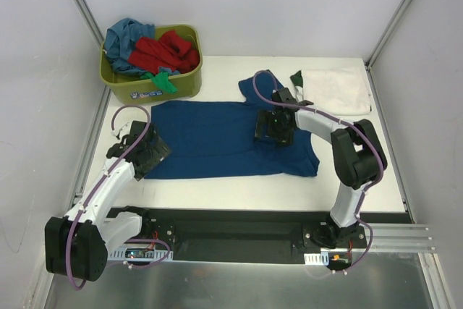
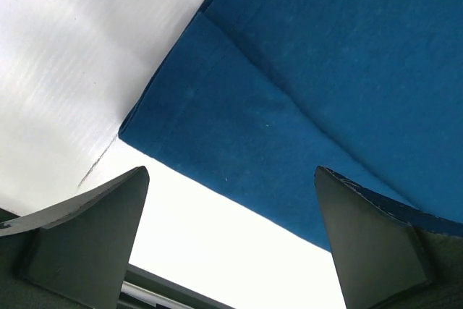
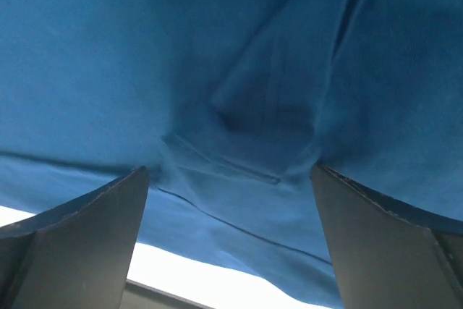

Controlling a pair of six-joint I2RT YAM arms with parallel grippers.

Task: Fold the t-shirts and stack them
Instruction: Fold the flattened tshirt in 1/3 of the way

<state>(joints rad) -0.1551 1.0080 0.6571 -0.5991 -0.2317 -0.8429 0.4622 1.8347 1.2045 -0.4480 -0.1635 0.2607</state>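
Blue t-shirt [image 1: 210,142] flat beneath parted fingers [image 2: 94,240]

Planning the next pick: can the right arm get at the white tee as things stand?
Probably yes. The white tee lies uncovered at the back right, just beyond the right arm, whose jaws stand open and empty over the blue tee; nothing stands between them.
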